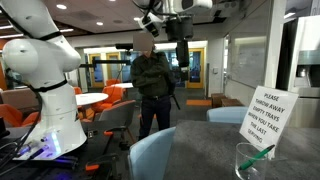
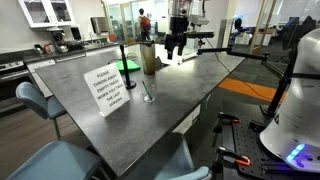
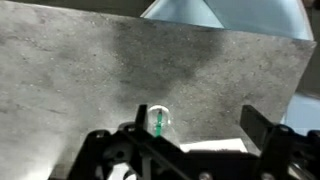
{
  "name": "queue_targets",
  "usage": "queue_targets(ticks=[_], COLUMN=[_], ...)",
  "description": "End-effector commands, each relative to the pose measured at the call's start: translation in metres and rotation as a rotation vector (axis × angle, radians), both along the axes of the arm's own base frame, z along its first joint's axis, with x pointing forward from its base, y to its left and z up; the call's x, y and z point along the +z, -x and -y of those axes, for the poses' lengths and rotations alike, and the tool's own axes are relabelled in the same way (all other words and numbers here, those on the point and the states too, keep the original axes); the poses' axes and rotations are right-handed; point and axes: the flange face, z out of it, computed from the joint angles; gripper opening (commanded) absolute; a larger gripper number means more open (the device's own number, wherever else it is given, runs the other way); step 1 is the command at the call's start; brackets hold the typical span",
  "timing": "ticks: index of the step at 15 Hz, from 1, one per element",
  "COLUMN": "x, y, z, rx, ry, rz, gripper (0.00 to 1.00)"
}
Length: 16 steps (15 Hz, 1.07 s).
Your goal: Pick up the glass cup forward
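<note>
- The fingers point(image 3: 252, 120) stand spread wide in the wrist view, with only the cup, its pen and the sign's edge showing below between them; the Robotiq gripper point(image 3: 196, 128) is empty.
- Looking down past them, the glass cup point(image 3: 158, 120) shows as a small clear ring with its green pen point(image 3: 158, 125) poking up. It sits close to one finger rather than centred in the gap.
- In an exterior view the gripper point(image 2: 176, 45) hangs high over the far part of the grey table point(image 2: 200, 85), well apart from the cup point(image 2: 148, 85), which stands upright near the middle, just beside the white sign point(image 2: 105, 88).
- A brownish container point(image 2: 150, 57) stands farther back on the table (I can't make out what it is).
- In my judgement this is the approach: nothing is gripped and the cup rests on the table.
- Next, I reckon, the arm must come down and shift across so the cup is squarely between the fingers. It should then close on the wall below the rim, keeping clear of the pen and the sign.
</note>
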Motion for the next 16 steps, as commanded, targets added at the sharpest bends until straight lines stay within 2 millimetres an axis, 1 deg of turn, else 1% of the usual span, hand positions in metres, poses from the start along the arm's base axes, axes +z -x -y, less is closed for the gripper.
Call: queue_targets(ticks=[1,2,5,9,11,16], x=[-0.028,-0.040,-0.077,-0.122,-0.139,-0.166], y=[-0.033,-0.044,-0.080,-0.117,-0.134,-0.180], z=[0.016,0.017,0.010,0.005,0.006,0.003], rx=[0.024,0.014,0.007,0.019,0.032,0.073], ry=[0.040,0.056,0.128,0.136,0.138,0.154], rz=[-0.030,-0.045,-0.058,-0.112,-0.125,-0.128], gripper=[1.00,1.00,1.00,1.00,1.00,1.00])
